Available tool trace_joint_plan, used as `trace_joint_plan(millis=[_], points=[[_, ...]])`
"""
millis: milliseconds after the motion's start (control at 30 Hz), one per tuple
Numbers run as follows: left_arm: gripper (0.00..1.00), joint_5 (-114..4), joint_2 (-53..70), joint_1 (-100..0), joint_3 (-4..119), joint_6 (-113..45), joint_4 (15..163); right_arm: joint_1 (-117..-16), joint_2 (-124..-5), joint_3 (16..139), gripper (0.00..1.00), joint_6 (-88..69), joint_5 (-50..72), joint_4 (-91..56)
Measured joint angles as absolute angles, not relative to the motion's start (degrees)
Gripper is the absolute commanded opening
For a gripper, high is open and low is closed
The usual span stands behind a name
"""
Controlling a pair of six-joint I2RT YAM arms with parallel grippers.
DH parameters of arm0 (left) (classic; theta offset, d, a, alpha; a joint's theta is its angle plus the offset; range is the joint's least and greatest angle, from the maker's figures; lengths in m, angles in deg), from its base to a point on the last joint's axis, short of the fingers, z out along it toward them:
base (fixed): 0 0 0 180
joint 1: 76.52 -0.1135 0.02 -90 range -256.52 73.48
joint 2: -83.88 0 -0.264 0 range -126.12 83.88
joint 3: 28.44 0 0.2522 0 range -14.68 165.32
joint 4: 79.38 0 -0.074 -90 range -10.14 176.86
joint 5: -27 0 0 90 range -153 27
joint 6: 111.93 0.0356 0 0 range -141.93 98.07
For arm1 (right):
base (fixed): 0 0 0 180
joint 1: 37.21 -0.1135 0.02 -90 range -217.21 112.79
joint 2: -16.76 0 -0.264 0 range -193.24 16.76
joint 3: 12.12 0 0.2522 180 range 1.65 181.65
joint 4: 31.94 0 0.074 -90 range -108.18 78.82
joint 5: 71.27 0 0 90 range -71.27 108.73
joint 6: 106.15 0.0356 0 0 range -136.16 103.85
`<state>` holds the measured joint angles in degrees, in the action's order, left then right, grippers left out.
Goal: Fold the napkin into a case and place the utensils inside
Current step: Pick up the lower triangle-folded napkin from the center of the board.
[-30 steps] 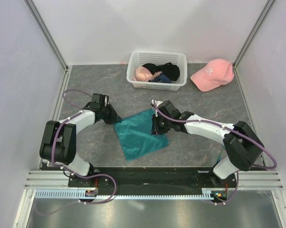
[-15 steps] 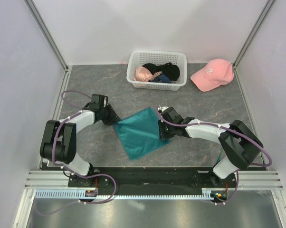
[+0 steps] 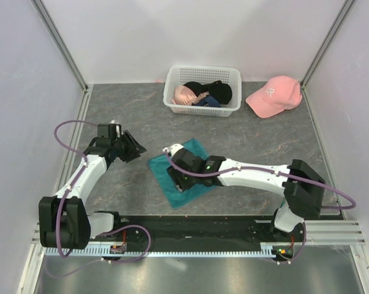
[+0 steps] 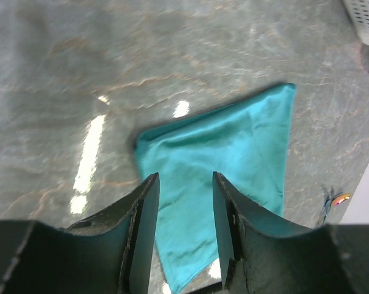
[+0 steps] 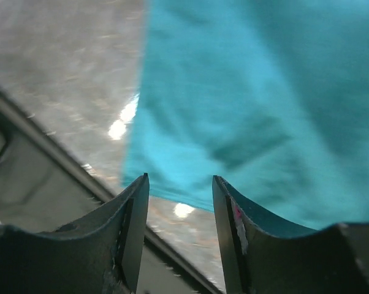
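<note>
The teal napkin (image 3: 161, 168) lies folded on the grey table, a roughly square slanted shape in the top view. It fills the middle of the left wrist view (image 4: 227, 147) and the upper right of the right wrist view (image 5: 252, 86). My right gripper (image 3: 178, 179) hovers over the napkin's near-left part, its jaws open and empty (image 5: 179, 180). My left gripper (image 3: 135, 150) is off the cloth to the left, open and pointing at it (image 4: 184, 179). Two tiny thin pieces, blue and reddish (image 4: 334, 199), lie beyond the napkin; they may be the utensils.
A white lattice basket (image 3: 172, 78) with dark and pink garments stands at the back. A pink cap (image 3: 272, 95) lies to its right. White walls close in both sides. A black rail (image 3: 190, 223) runs along the near edge.
My right gripper swept left across the napkin, which still lies about as wide as before. Both grippers have opened. My left arm drew back to the left, off the napkin's corner.
</note>
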<state>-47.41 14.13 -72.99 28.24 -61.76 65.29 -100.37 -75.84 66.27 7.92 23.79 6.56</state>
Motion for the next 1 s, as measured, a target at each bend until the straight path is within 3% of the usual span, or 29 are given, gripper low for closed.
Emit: trace_joint_plan(millis=[300, 733, 1000], points=[[0.48, -44.81, 14.45, -76.23, 27.12, -62.44, 62.1, -111.32, -87.77, 74.99, 0.52, 9.01, 25.08, 10.34], [0.5, -42.34, 15.46, -78.19, 25.97, -62.44, 62.08, -112.65, -93.17, 76.17, 0.48, 9.14, 26.9, 13.18], [0.51, -40.81, 15.85, -78.48, 25.64, -62.44, 62.19, -112.7, -94.22, 76.39, 0.38, 9.17, 28.41, 13.11]])
